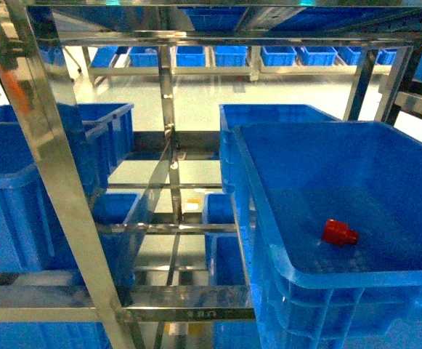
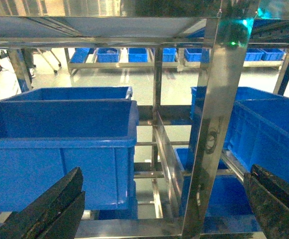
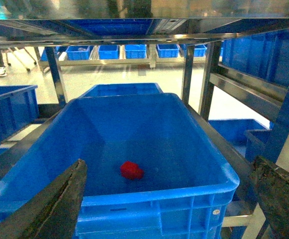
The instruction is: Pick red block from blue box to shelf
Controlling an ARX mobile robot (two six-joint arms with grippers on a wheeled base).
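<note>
The red block [image 3: 132,170] lies on the floor of the blue box [image 3: 159,194], straight ahead of and below the right hand [image 3: 169,209], whose fingers stand wide and empty. The left hand [image 2: 164,209], also wide, faces the shelf [image 2: 219,124] post instead, so the right arm is nearer.

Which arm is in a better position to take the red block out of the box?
The right. Its open gripper faces the blue box holding the red block; the left gripper faces another box, no block.
</note>
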